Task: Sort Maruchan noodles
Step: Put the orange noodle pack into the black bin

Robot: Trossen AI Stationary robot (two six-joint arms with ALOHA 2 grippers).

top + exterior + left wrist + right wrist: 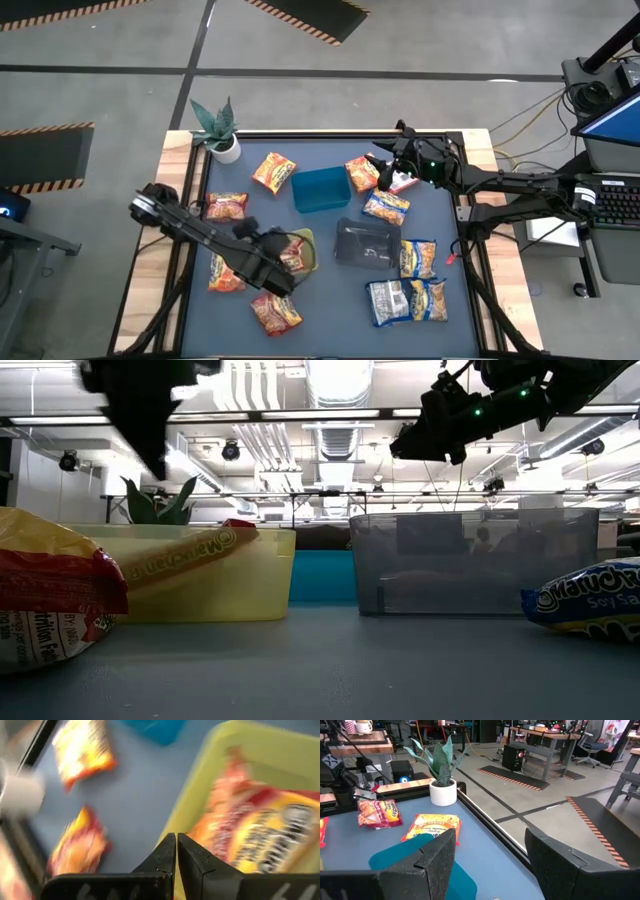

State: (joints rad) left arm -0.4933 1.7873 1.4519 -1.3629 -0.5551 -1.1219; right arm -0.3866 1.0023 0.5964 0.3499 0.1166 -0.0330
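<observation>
Dark fingers on the left gripper (176, 851) pinched fully together, holding nothing, hovering right over the near rim of the yellow-green tray (306, 243) at the table's front left. Inside that tray: one red-orange Maruchan packet (260, 840), leaning up against the wall in the low view with its end poking above the rim. Right gripper (385, 166) parked up high at the back of the table, fingers spread wide and empty, sitting above the pink-white packet (404, 183) and just beside an orange packet (361, 173). Blue tray (321, 189) in the middle toward the back, looks empty from above. Black tray (366, 243) just right of centre, can't really tell what's in it. Rest of the noodles scattered loose on the mat: orange ones near the potted plant (221, 131) and along the left edge (226, 206), one at the front (276, 312), blue-and-yellow packets (418, 258) clustered on the right, a couple more at the front right (407, 299).
</observation>
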